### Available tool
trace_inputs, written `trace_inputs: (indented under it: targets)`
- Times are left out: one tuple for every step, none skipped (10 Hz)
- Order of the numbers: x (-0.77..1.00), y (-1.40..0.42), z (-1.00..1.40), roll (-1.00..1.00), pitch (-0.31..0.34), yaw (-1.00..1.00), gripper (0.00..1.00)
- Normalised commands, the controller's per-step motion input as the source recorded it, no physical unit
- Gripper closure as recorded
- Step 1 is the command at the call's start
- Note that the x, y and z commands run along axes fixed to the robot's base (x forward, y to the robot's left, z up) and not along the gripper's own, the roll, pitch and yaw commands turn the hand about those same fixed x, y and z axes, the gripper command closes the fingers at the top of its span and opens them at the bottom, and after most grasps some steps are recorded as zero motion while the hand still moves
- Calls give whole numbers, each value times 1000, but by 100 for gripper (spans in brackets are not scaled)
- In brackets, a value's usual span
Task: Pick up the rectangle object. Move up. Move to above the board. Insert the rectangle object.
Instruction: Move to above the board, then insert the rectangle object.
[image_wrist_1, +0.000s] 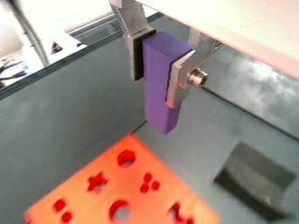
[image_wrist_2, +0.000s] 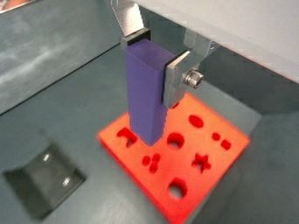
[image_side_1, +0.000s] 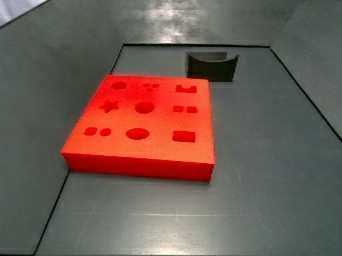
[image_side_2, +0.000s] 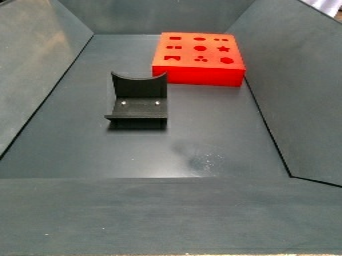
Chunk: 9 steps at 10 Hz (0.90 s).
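Note:
My gripper (image_wrist_1: 162, 63) is shut on the rectangle object (image_wrist_1: 163, 87), a slim purple block that hangs upright between the silver fingers (image_wrist_1: 181, 77), well above the floor. It also shows in the wrist view (image_wrist_2: 147, 92), held by the gripper (image_wrist_2: 158, 63). The board (image_wrist_1: 111, 197) is a bright red-orange slab with shaped cut-outs and lies below the block; it also shows in the wrist view (image_wrist_2: 198, 179). In both side views the board (image_side_1: 127, 150) (image_side_2: 201, 67) lies on the floor, and the gripper and the block are out of view.
A dark grey holder with a curved-in top (image_side_1: 213, 66) stands on the grey floor beyond the board; it also shows in a side view (image_side_2: 138, 101) and in both wrist views (image_wrist_1: 254, 178) (image_wrist_2: 47, 181). Sloping grey walls (image_side_2: 47, 70) enclose the floor.

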Motion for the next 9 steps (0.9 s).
trace_inputs:
  targets:
    - [410, -1000, 232, 0, 121, 11, 100]
    - [424, -1000, 233, 9, 122, 7, 100]
    - [442, -1000, 236, 11, 128, 11, 100]
    - [453, -969, 234, 16, 133, 8, 100]
    - [313, -589, 145, 39, 135, 11, 100]
    - [189, -309, 81, 56, 113, 7, 100]
    - [125, -192, 55, 62, 84, 11, 100]
    - [374, -251, -1000, 0, 0, 69, 100]
    - [280, -194, -1000, 0, 0, 0, 100]
